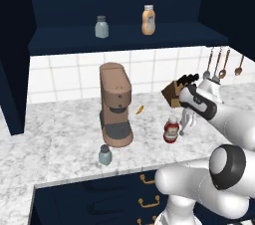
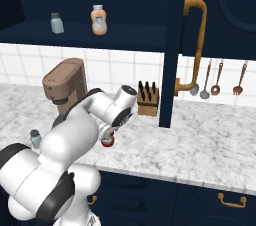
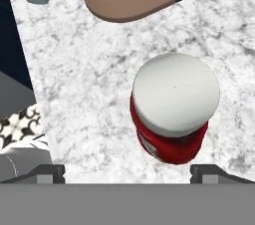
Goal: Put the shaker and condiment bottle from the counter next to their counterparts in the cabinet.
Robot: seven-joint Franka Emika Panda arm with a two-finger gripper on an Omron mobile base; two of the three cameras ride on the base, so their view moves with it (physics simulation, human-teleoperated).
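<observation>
tool [image 3: 127, 171] hangs wide open and empty above the upright condiment bottle [image 3: 172, 114].

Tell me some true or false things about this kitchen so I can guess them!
1. The red condiment bottle stands on the counter. True.
2. The hand is squeezing the red bottle. False: it is open, above the bottle's white cap, not touching it.
3. A shaker stands in front of the coffee machine. True.
4. The cabinet shelf holds three bottles. False: it holds one matching shaker and one orange-tan bottle.
5. The knife block is lying in a drawer. False: it stands on the counter by the tiled wall.
</observation>
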